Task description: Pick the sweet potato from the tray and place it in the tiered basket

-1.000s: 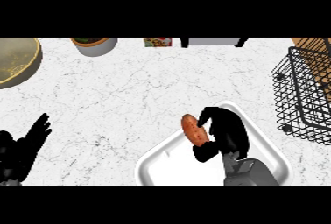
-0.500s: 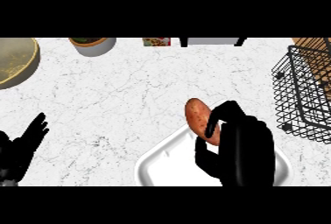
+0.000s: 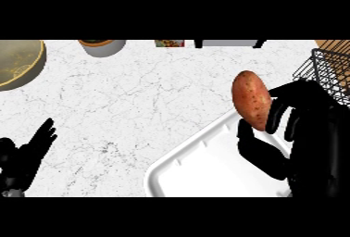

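Note:
An orange-brown sweet potato (image 3: 252, 98) stands on end in the air above the far edge of the white tray (image 3: 205, 169). My right hand (image 3: 308, 134) is shut on it, fingers and thumb curled round its right and lower side. The black wire tiered basket (image 3: 331, 69) stands at the right edge, just beyond the hand, partly cut off by the view. My left hand (image 3: 24, 159) rests open at the lower left, fingers up, away from everything.
A large tan bowl (image 3: 17, 62) sits at the far left. A small grey pot (image 3: 103, 46) and a small box (image 3: 169, 43) stand along the back edge. White marble counter (image 3: 137, 102) lies between the hands.
My right hand has lifted the sweet potato off the tray and carried it up and to the right, toward the basket. The left hand has stayed put.

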Controlling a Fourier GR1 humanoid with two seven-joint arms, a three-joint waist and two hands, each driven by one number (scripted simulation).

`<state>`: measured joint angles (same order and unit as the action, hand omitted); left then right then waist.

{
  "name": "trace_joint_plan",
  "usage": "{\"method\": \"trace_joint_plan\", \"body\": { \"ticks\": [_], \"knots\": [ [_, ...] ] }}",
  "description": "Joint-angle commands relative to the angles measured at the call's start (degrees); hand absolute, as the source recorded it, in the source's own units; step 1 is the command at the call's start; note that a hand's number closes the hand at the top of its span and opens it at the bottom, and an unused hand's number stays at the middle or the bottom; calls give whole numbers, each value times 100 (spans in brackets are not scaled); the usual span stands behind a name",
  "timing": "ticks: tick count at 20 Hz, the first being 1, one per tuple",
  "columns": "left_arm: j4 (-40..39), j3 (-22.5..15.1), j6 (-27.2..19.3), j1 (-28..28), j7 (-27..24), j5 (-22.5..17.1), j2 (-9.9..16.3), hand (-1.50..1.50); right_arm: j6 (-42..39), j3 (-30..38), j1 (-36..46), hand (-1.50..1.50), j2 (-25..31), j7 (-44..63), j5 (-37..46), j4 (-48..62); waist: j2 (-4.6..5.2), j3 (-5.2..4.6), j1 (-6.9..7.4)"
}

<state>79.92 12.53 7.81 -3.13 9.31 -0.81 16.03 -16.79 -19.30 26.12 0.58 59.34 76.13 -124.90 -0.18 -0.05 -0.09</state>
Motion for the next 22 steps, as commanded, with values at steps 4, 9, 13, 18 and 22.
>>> {"method": "trace_joint_plan", "body": {
  "ticks": [4, 9, 13, 18, 22],
  "knots": [
    [-58, 157, 194, 79, -9, -100, 142, 0, 122, 1886, 230, 150, 600, -913, -911, 528, 23, 7, 24],
    [216, -43, 63, -238, -54, 115, -95, 0, 398, 2697, 840, 150, 1197, -1539, -1198, 1584, 21, 6, 48],
    [72, -10, -35, 71, 96, 88, -120, 0, 1258, 3491, 1291, 150, 1040, -2063, -2080, 2257, 51, 18, 118],
    [30, 129, 162, 48, 17, -38, -3, 0, 1675, 3939, 1645, 150, 1512, -2908, -2623, 3640, 31, 7, 87],
    [130, 131, 116, -158, -172, 81, -62, 0, 1841, 4172, 1587, 150, 1941, -3462, -2938, 4226, 23, 6, 58]
  ]
}}
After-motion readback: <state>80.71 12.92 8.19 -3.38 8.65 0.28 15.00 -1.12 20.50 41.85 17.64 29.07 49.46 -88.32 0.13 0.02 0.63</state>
